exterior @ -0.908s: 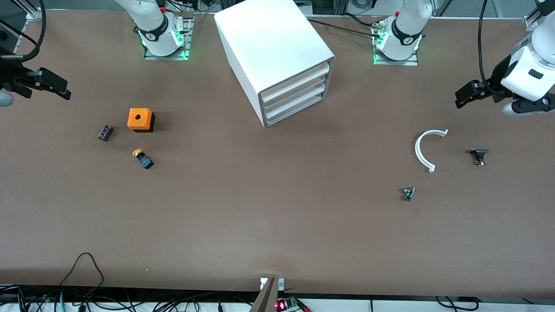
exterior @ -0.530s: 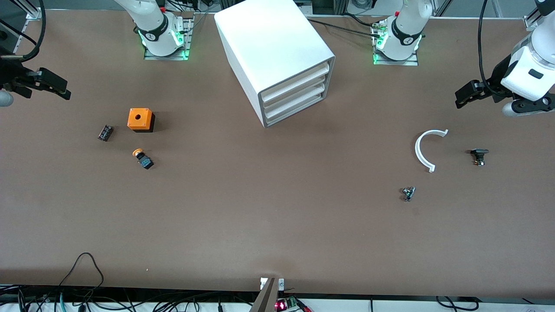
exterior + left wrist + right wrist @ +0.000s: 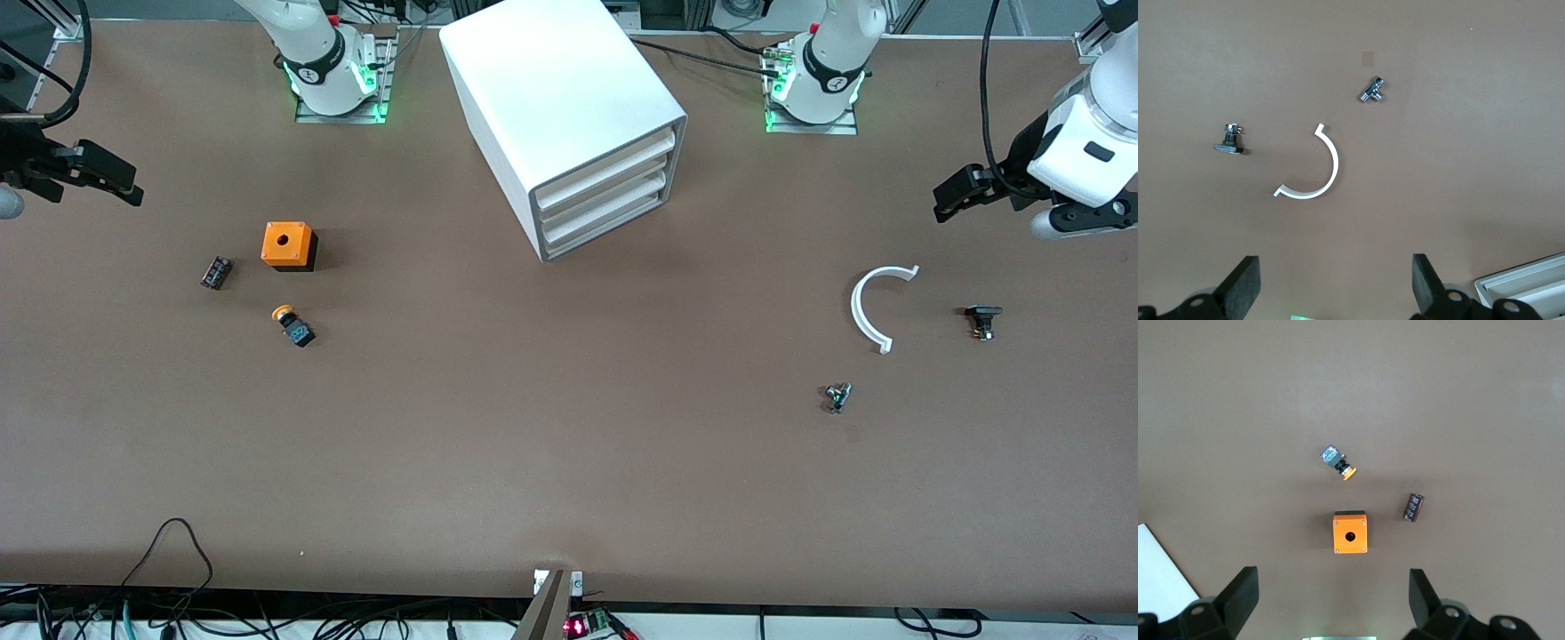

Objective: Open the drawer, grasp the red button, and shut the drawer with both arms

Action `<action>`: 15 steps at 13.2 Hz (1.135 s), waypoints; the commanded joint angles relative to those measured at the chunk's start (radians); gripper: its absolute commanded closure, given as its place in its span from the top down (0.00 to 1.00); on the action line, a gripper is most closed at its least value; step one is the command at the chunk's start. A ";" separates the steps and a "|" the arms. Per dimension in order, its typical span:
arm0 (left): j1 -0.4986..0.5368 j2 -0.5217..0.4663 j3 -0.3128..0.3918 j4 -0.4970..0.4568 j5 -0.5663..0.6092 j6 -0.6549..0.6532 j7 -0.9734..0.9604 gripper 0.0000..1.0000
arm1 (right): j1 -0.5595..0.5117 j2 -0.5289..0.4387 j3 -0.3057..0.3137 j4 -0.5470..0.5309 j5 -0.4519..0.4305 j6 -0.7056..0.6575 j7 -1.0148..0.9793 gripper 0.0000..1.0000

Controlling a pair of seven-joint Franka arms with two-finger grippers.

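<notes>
A robotics lab: two bolted-down arms (image 3: 324,62), aluminium framing, loose cables (image 3: 178,551) along the table (image 3: 569,462) edge.

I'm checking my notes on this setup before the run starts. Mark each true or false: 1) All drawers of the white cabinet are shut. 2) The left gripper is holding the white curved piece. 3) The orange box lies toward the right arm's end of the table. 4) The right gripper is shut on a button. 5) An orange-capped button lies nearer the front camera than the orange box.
1) True: the drawer cabinet shows all fronts flush.
2) False: the left gripper is open and empty; the white curved piece lies on the table.
3) True: the orange box.
4) False: the right gripper is open, empty.
5) True: the orange-capped button.
</notes>
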 commanded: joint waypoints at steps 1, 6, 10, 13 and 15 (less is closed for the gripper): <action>0.003 0.009 -0.001 0.026 0.010 -0.019 0.014 1.00 | -0.014 -0.017 0.009 -0.020 -0.002 0.013 -0.005 1.00; -0.015 0.050 -0.023 0.062 0.016 -0.060 0.012 1.00 | -0.016 -0.016 0.007 -0.020 -0.002 0.021 -0.005 1.00; -0.017 0.082 -0.044 0.061 0.001 -0.058 0.026 1.00 | -0.016 -0.014 0.007 -0.019 -0.002 0.024 -0.005 1.00; -0.015 0.159 -0.102 0.013 -0.085 -0.057 0.046 1.00 | -0.014 -0.014 0.009 -0.020 -0.002 0.041 -0.005 1.00; -0.014 0.220 -0.107 -0.023 -0.235 -0.048 0.086 1.00 | -0.014 -0.014 0.012 -0.020 -0.004 0.039 -0.005 1.00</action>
